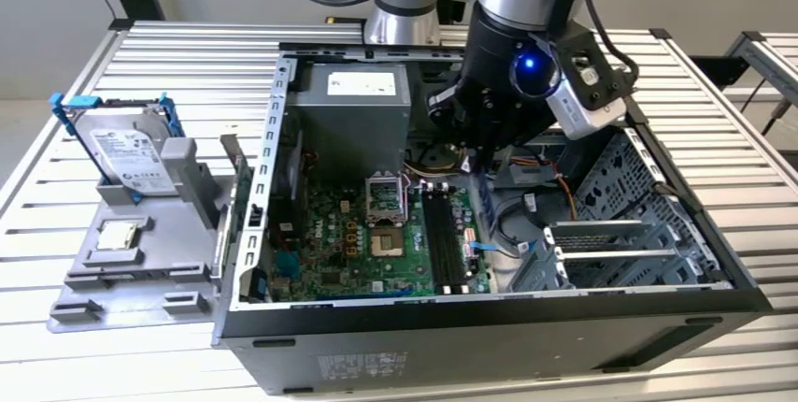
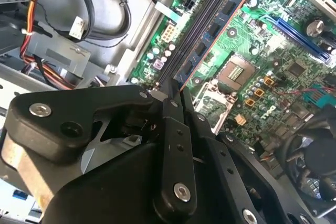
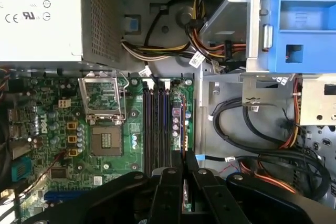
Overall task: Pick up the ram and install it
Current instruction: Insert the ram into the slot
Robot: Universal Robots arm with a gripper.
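The gripper (image 1: 480, 161) is down inside the open computer case (image 1: 499, 327). In the second wrist view its black fingers (image 2: 173, 129) squeeze the thin ram (image 2: 216, 24), which stands on its edge over the long black slots (image 2: 191, 40). In the exterior view, the grey power box (image 1: 355, 107) sits at ten o'clock from the gripper, and loose cables (image 1: 505, 224) crowd in at six o'clock.

The exterior view looks down from above at the open computer case (image 1: 499, 351); both wrist views peer closely past the end effector (image 3: 184, 177) onto its motherboard (image 3: 113, 174)
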